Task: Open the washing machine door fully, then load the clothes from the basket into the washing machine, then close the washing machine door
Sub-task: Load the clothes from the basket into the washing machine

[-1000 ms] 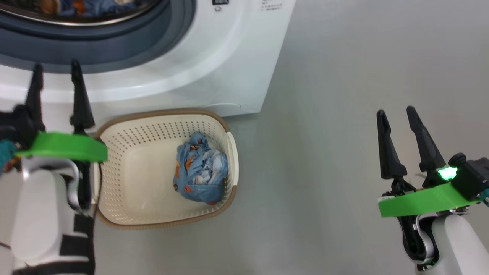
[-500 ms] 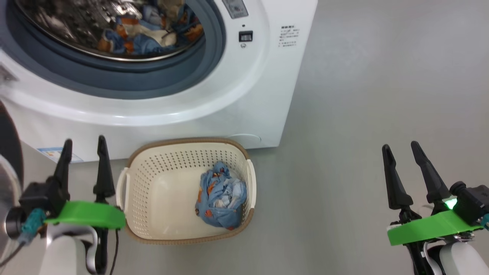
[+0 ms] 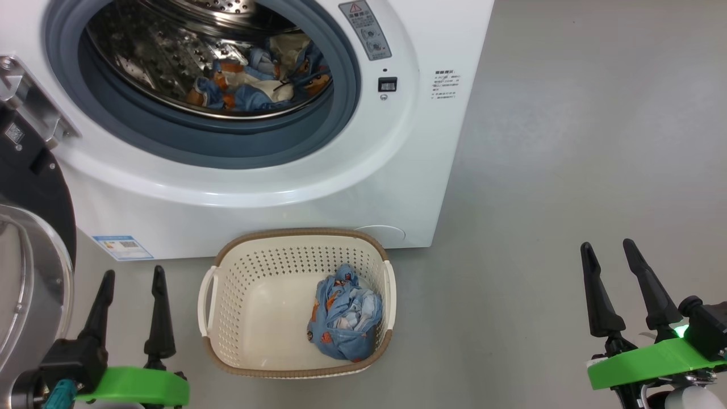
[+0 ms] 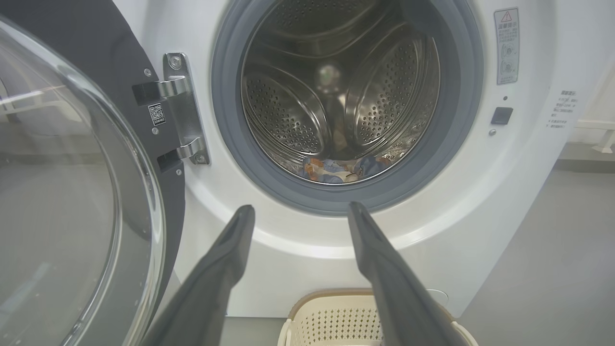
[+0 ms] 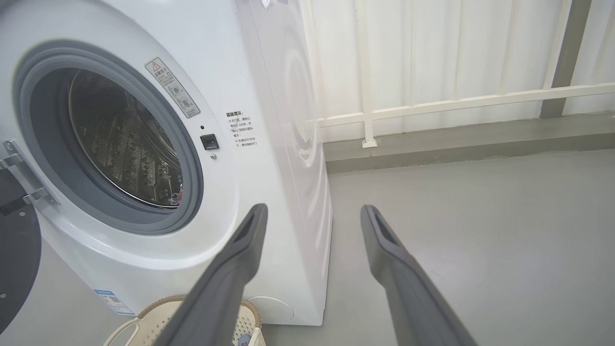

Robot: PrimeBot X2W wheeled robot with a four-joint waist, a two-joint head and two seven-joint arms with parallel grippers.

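Observation:
The white washing machine point(image 3: 397, 165) stands with its door point(image 3: 28, 244) swung wide to the left; the door's glass bowl point(image 4: 53, 192) fills the left of the left wrist view. Blue printed clothes point(image 3: 261, 85) lie in the steel drum point(image 4: 336, 96). In front on the floor sits the cream basket point(image 3: 227, 318), holding one bundle of light blue clothes point(image 3: 345, 321) at its right side. My left gripper point(image 3: 132, 278) is open and empty, left of the basket. My right gripper point(image 3: 610, 253) is open and empty, well right of it.
Grey floor point(image 3: 568, 142) stretches to the right of the machine. A white railing point(image 5: 456, 103) and pale wall stand behind, beyond the machine's side. The door hinge point(image 4: 180, 108) sits at the left of the drum opening.
The head camera has tilted up, so the whole picture has slid down and more of the drum with clothes inside has come into view. Both grippers stay open.

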